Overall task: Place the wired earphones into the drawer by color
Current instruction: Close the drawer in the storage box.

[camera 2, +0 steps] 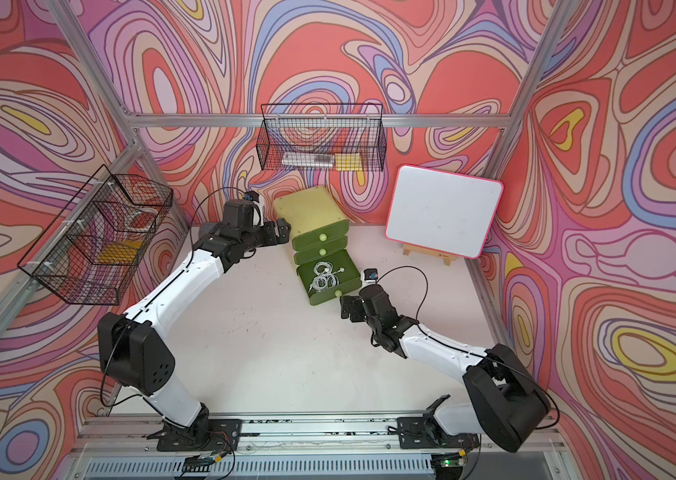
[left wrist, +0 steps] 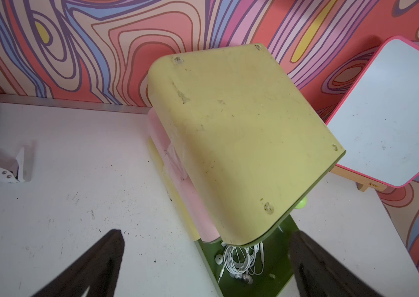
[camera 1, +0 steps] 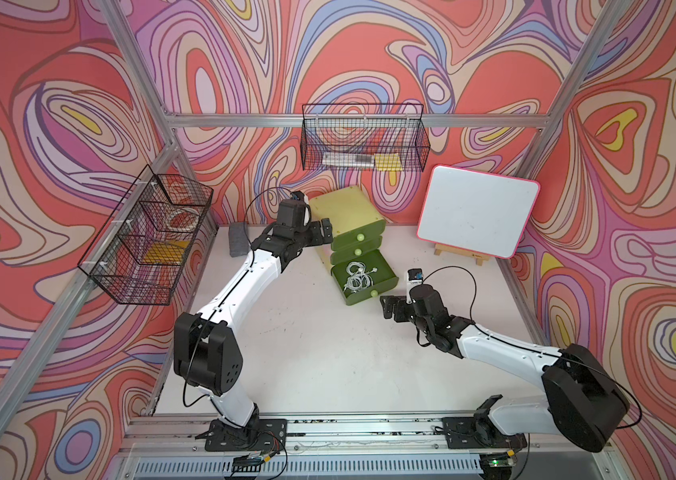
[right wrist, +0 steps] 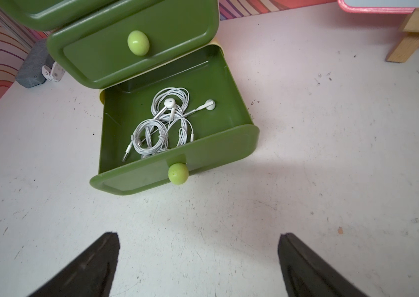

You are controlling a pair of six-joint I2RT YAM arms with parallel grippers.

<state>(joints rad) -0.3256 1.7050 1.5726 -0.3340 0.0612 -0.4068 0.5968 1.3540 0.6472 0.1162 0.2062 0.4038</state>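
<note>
White-shelled arms (camera 1: 236, 286), bulky black joints (camera 1: 207, 357), black hands (camera 1: 325, 232) and thin looping black cables (camera 1: 475, 291).

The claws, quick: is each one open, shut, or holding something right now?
Left claw: open, holding nothing.
Right claw: open, holding nothing.

The light is bright and even and seems to come from above. A soft gray shadow lies on the white table (right wrist: 332, 159) just ahead of the right gripper (right wrist: 199, 235), next to the open drawer (right wrist: 229, 146). Close to each wrist camera the black fingers (left wrist: 100, 257) look blurry. Both top views are clear, a bit stretched at the corners.
</note>
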